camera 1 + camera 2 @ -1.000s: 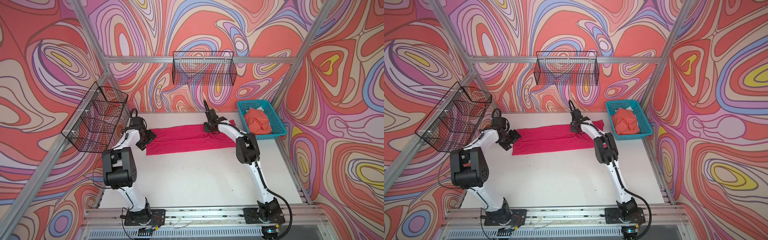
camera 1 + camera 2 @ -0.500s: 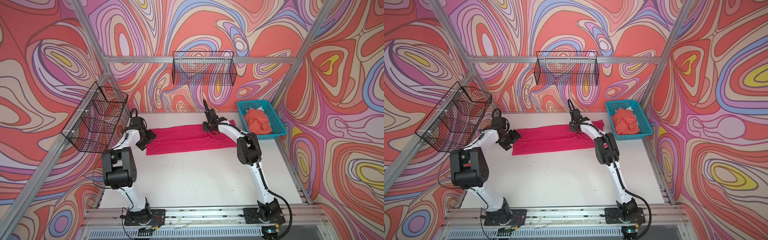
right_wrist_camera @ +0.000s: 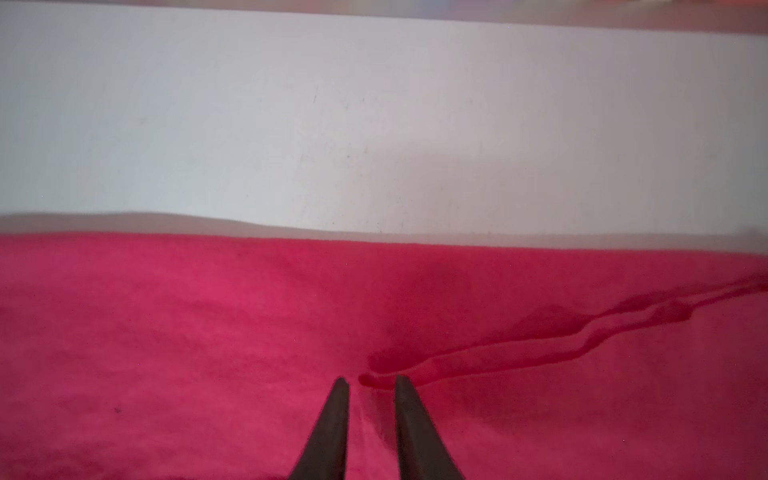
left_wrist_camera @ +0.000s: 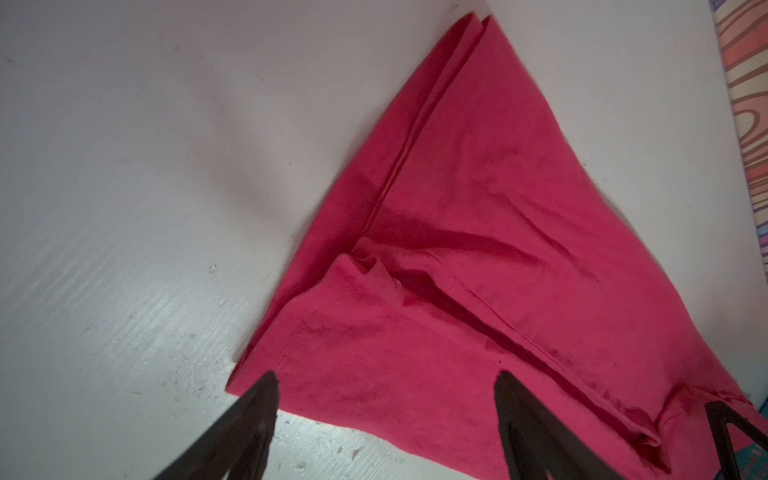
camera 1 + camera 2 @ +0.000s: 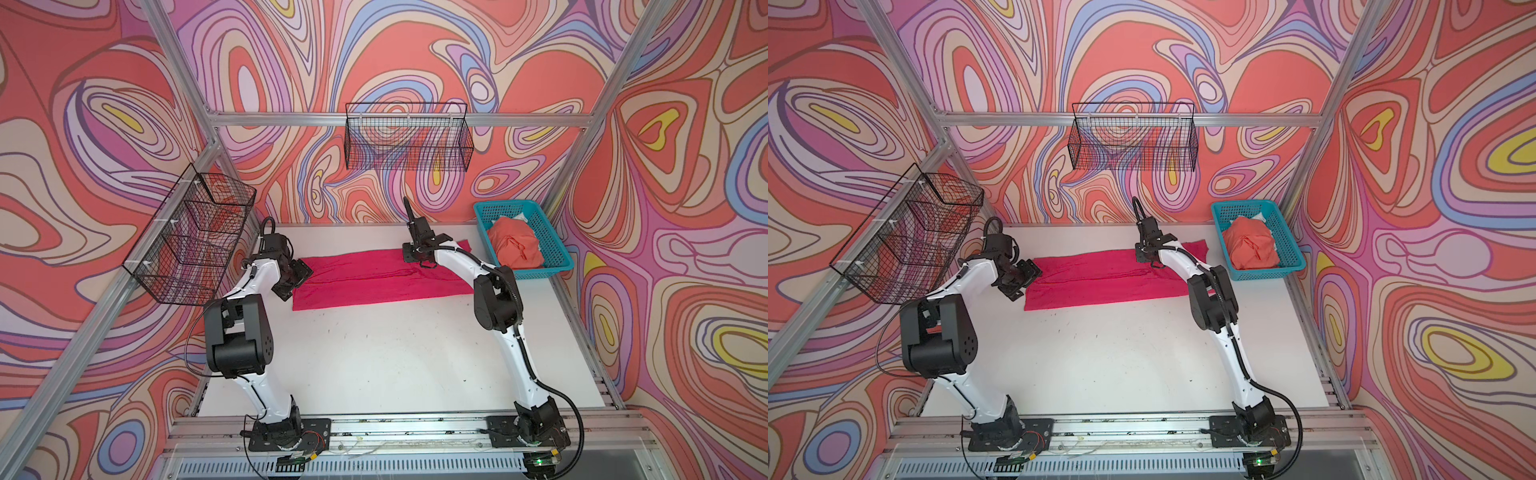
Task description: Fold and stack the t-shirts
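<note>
Magenta t-shirt (image 5: 365,282) flat; teal basket (image 5: 544,270) just beside.

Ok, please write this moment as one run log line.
pink shirt: folded, flat on table | orange shirt: in basket | left fingers: open at its end | right fingers: slightly apart over it
</note>
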You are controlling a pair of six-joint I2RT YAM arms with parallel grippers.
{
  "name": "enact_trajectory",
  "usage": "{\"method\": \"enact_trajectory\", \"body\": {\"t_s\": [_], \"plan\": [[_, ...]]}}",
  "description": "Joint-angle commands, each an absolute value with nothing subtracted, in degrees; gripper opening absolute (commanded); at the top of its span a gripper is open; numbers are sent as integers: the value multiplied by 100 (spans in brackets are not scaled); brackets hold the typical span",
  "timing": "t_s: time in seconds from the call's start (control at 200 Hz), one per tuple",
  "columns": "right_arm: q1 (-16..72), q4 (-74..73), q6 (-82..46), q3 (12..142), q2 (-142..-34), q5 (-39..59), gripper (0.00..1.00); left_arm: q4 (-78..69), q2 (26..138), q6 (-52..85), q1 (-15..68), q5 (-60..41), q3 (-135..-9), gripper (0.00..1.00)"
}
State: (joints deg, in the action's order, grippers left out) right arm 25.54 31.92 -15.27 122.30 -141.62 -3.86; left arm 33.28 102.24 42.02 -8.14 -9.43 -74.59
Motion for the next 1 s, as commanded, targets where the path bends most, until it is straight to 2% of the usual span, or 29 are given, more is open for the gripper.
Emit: {"method": "enact_trajectory", "body": {"t_s": [0.0, 0.075, 0.23, 0.401, 0.611, 0.821, 0.996], "plan": [[2589, 3211, -1476, 12306, -14181, -307, 35, 3429, 10257, 4154, -800, -968, -7462, 83], [2585, 3123, -1468, 12252, -14020, -355, 41, 3422, 10256, 4089, -769, -1007, -7507, 84], [2584, 3155, -1521, 11974, -13494, -491, 42, 3615, 10495, 3634, -537, -1261, -7984, 83], [2483, 3188, -1878, 10753, -12540, -576, 43, 3936, 10866, 3203, -142, -1345, -8579, 83], [2053, 2695, -2308, 8737, -11563, -234, 43, 3630, 11233, 3265, 18, -1641, -8452, 83], [1652, 2507, -2320, 8078, -11526, -195, 44, 3570, 11778, 3186, -54, -1195, -8458, 83], [1436, 2549, -2312, 7992, -11791, -282, 43, 3412, 11726, 3502, -397, -1037, -7914, 82]]}}
